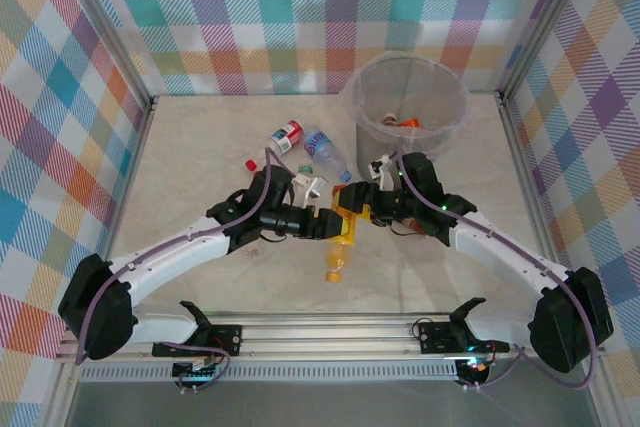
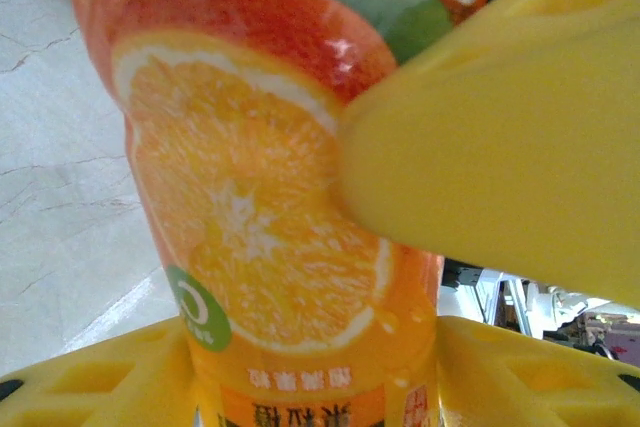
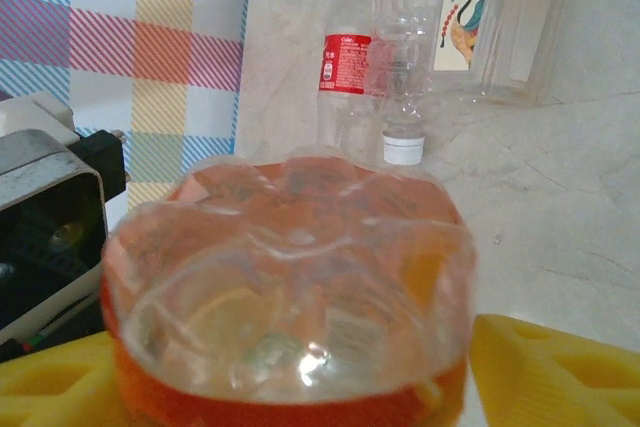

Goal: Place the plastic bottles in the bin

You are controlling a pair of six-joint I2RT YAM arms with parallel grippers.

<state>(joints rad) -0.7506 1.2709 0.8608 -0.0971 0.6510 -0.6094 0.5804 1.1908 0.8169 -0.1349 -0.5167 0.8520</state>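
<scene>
Your left jaws pinched the orange bottle (image 1: 340,247); its base sat between your right jaws, grip unclear, with the bin (image 1: 452,119) just beyond those

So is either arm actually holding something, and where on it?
The orange juice bottle: the left tool grips its labelled middle; the right tool brackets its base end, grip unclear.

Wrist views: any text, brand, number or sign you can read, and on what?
orange bottle: Chinese characters along the label's bottom edge, upside down and cropped; not legible enough to quote.
green round badge on that label: white ring, tiny white characters under it, unreadable.
red-labelled bottle: white print, too blurred.
clear bottle with a bird picture: print too small.
</scene>
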